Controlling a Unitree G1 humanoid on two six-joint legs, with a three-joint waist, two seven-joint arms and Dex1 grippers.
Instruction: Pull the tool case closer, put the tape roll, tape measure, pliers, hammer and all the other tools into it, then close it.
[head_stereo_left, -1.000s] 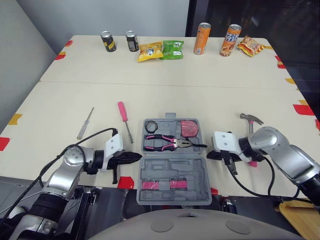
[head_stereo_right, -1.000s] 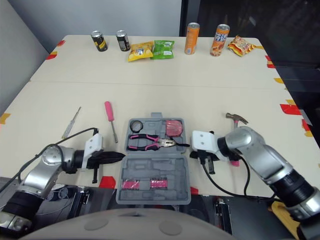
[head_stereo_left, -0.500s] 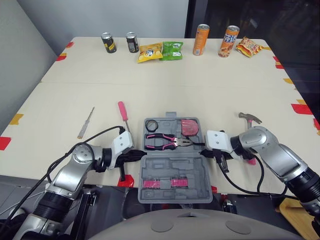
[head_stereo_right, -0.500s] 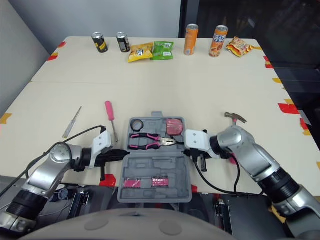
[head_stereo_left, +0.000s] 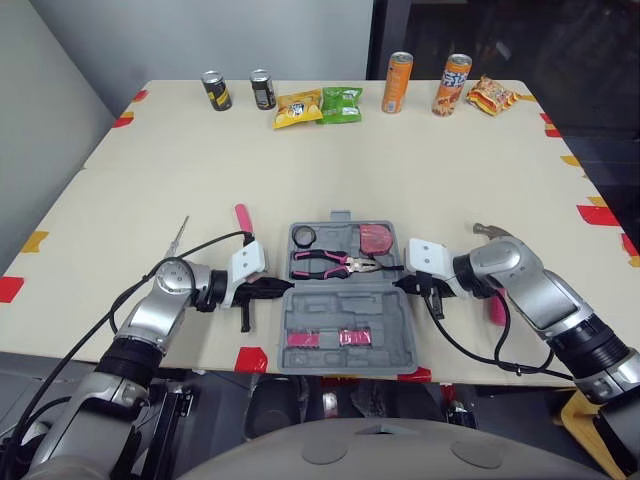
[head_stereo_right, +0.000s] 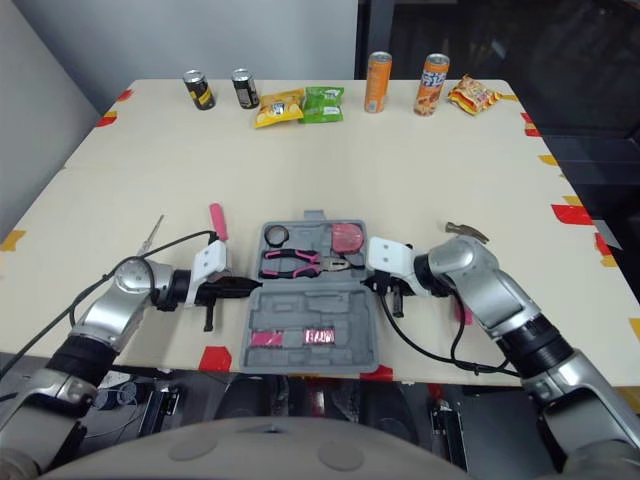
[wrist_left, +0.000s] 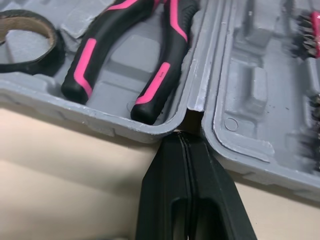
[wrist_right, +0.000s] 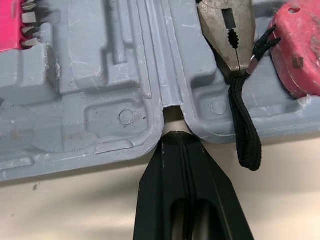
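Touching the tool case (head_stereo_left: 345, 310) hinge ends, left jaws and right jaws are closed.

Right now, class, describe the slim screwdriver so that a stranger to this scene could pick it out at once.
On the cream table, find the open grey tool case near the front edge. Two screwdrivers lie to its left, and the slim screwdriver is the one farther from the case. Unlike the pink-handled screwdriver, it is thin and pale throughout.
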